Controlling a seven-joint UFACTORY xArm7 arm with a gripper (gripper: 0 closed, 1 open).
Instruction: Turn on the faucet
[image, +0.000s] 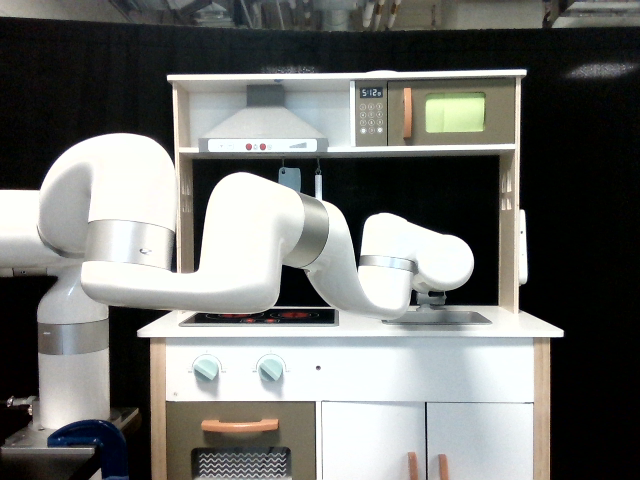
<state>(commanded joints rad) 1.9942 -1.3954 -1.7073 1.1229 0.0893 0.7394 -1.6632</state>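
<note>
A white xArm7 robot arm (240, 250) with brushed-silver joint bands reaches from its base column at the lower left of the frame across a white-and-wood toy play kitchen (350, 330) at centre. Its links fold in a low S: a rounded shoulder at left, a long forearm crossing above the black electric hob with red rings (258, 316), and a bulbous wrist held over the grey sink basin (436, 317) at centre right. The gripper (431, 298) sits behind the wrist, pointing nearly level and largely hidden by it; whether its fingers are spread or pressed together cannot be told. The grey plastic toy faucet (433, 304) stands at the back of the sink, only a small grey part showing below the wrist, its spout concealed by the arm. Two mint-green round stove knobs (238, 368) sit on the front panel below the hob.
</note>
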